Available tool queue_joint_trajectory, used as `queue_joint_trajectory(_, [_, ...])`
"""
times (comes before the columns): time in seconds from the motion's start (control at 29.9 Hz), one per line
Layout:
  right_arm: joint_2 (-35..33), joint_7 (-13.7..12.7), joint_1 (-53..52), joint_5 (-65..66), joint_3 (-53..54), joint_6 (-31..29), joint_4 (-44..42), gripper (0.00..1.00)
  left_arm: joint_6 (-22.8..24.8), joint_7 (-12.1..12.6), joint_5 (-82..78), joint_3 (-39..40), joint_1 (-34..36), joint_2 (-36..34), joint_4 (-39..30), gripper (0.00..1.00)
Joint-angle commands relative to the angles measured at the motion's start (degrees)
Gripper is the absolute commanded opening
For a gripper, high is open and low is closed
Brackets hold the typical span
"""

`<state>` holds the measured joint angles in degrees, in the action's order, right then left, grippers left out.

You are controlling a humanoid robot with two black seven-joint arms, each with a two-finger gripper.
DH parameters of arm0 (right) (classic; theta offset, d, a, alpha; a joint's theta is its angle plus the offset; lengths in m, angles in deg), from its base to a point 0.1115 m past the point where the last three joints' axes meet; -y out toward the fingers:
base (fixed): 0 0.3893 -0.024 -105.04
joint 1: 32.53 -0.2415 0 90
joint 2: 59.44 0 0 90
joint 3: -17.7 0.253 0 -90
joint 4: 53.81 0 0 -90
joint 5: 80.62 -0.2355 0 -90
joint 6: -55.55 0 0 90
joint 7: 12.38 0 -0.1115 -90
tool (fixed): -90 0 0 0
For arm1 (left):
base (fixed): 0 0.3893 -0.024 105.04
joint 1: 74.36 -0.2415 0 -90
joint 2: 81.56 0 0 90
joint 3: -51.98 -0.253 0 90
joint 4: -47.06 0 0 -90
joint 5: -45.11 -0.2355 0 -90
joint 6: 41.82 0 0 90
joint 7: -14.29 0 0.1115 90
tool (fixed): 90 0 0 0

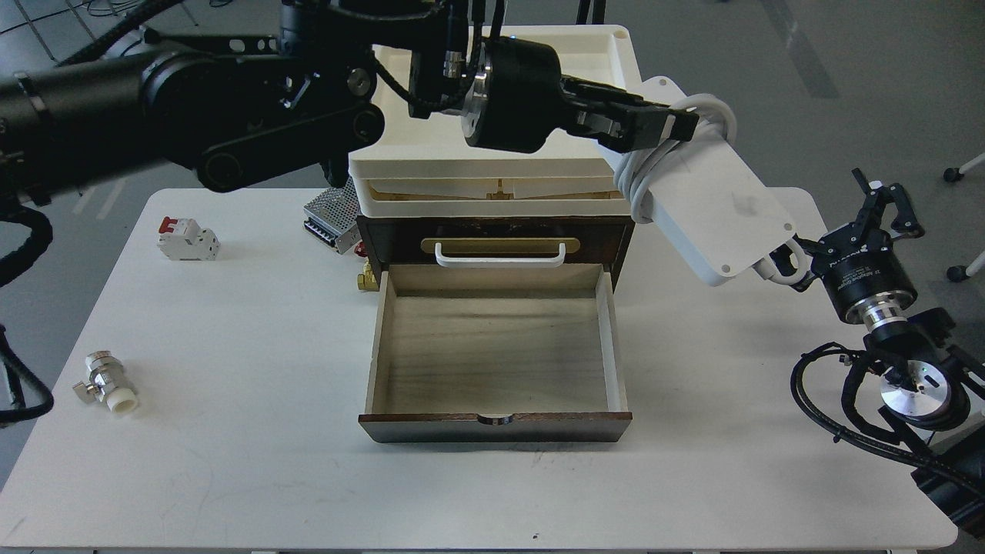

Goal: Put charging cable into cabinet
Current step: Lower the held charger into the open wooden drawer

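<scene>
The charging cable point(712, 208) is a flat white power brick with white cord wound round its upper end and a loop at its lower right. My left gripper point(671, 129) is shut on that wound end and holds the brick in the air, right of and above the cabinet point(496, 231). The cabinet's pale wood drawer point(496, 350) stands pulled out and empty, with a white handle above it and cream trays point(492, 165) stacked on top. My right gripper point(846, 223) is open at the table's right edge, partly behind the brick's loop.
A white circuit breaker with a red switch point(187, 238) lies at the table's back left. A perforated metal power supply point(332, 211) sits left of the cabinet, a brass fitting point(368, 278) by the drawer. A metal valve point(106, 378) lies at the left edge.
</scene>
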<state>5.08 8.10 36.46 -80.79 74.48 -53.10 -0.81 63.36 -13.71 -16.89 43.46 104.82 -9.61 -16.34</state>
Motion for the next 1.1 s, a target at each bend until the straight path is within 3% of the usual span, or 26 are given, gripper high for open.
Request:
queue_joint_trajectory(0.0, [0.0, 0.0, 0.0, 0.0, 0.0, 0.02, 0.0, 0.99, -0.85, 0.0, -2.94, 0.08, -4.88, -1.54, -1.54, 0.0])
queue_joint_trajectory(0.3, [0.0, 0.0, 0.0, 0.0, 0.0, 0.02, 0.0, 0.99, -4.19, 0.0, -4.88, 0.08, -10.59, -6.55, -7.88, 0.0])
queue_joint_trajectory(0.7, [0.0, 0.0, 0.0, 0.0, -0.08, 0.02, 0.0, 0.99, -10.08, 0.0, -9.72, 0.17, -23.68, -9.72, -7.88, 0.0])
queue_joint_trajectory(1.07, [0.0, 0.0, 0.0, 0.0, -0.08, 0.02, 0.0, 0.99, -15.27, 0.0, -9.89, 0.34, -30.11, -10.34, -5.77, 0.0])
